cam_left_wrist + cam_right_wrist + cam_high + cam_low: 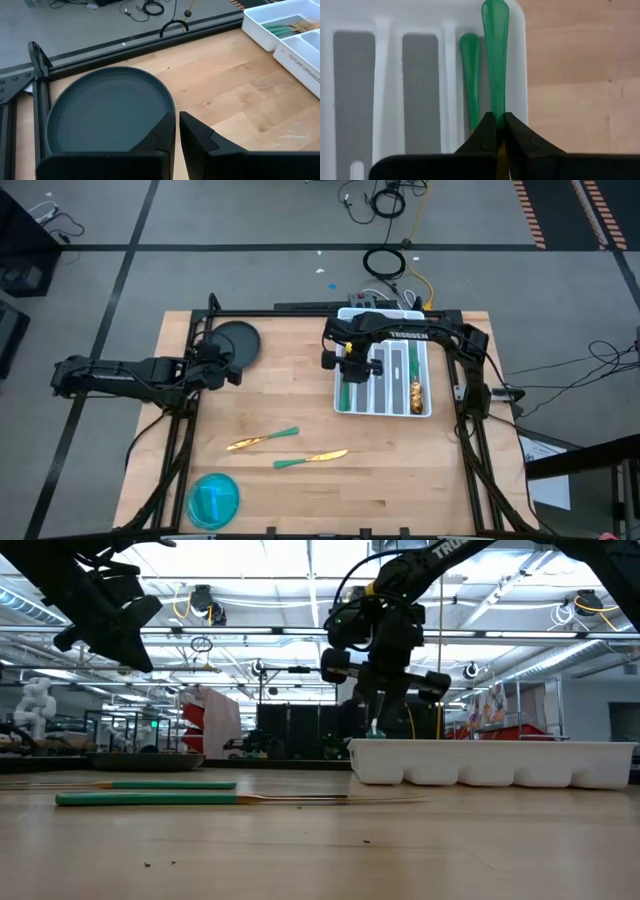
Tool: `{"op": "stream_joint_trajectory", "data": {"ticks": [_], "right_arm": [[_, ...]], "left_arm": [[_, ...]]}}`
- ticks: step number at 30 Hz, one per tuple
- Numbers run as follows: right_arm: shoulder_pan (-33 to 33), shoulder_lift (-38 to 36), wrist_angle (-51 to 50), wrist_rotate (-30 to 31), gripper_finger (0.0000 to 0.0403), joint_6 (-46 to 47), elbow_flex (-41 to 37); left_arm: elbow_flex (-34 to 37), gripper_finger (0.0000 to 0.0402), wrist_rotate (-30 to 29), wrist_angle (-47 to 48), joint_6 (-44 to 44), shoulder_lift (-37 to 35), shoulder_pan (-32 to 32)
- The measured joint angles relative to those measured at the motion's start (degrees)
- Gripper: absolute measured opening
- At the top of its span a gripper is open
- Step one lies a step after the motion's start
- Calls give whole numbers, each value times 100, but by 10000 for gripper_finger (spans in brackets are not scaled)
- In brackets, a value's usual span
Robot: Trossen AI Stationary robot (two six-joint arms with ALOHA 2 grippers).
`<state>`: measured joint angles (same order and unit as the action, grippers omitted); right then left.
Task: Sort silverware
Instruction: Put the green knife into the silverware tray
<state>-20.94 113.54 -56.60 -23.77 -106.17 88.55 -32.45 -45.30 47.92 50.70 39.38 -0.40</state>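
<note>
Pinching slim glossy green handle (496, 60), right gripper (500, 131) over white tray (385, 30).

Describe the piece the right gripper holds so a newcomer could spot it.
Start at the white divided tray on the table's right half. Above its leftmost compartment hangs the right gripper, shut on a green-handled utensil. Unlike the green handle lying in that compartment, this one is pinched between the fingers; its head is hidden.

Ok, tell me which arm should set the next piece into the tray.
The right: its gripper is shut on a green-handled piece over the white tray's left-end compartment. The left gripper waits near the dark plate, holding nothing.
</note>
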Motion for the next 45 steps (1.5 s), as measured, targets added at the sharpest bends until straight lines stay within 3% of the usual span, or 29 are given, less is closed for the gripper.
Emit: {"op": "stream_joint_trajectory", "data": {"ticks": [10, 16, 27, 41, 45], "right_arm": [[-20, 253, 107, -1, 0, 192, 0], [-34, 559, 158, 424, 0, 190, -4], [-34, 562, 202, 420, 0, 375, -7], [-36, 560, 695, 474, 14, 1611, -11], [-28, 531, 746, 955, 28, 1915, -11]], "left_arm": [[0, 32, -60, 2, -2, -2, 0], [0, 32, -61, 9, -4, 0, 0], [0, 32, -83, 13, -55, 0, 0], [0, 32, -103, 61, -46, 0, 2], [0, 32, -98, 59, -44, -2, 0]]}}
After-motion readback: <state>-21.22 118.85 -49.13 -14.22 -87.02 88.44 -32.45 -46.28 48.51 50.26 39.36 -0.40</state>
